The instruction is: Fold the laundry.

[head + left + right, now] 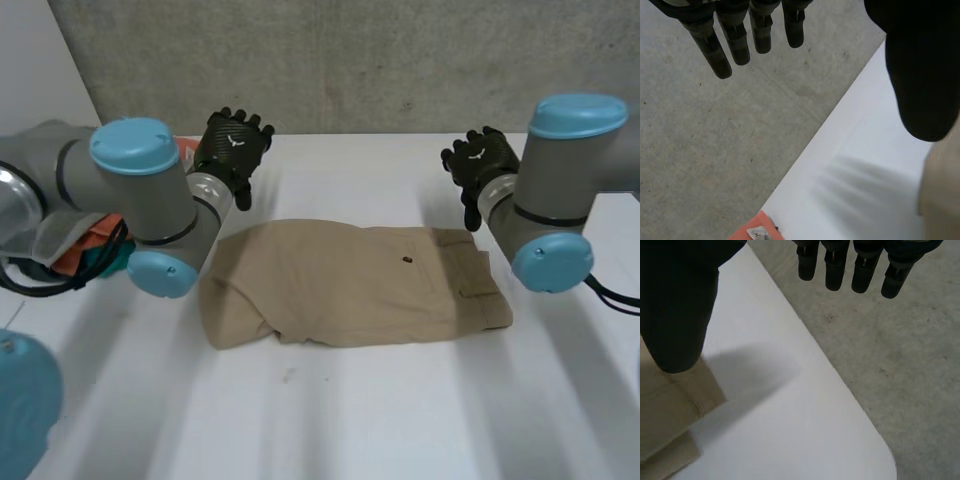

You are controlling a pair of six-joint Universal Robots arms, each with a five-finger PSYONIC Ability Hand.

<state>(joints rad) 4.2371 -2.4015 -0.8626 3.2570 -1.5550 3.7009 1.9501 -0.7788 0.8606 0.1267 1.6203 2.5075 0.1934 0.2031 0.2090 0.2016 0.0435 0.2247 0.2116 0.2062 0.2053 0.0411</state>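
Beyond folded trousers (350,285), left hand (232,148) and right hand (480,165) splayed, empty, orange cloth (98,232) half-hidden

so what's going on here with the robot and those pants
A pair of tan trousers lies on the white table between the two arms, and looks folded over once. Neither hand is on it. The left hand and the right hand are both open with straight fingers, held off the cloth near the table's far edge.
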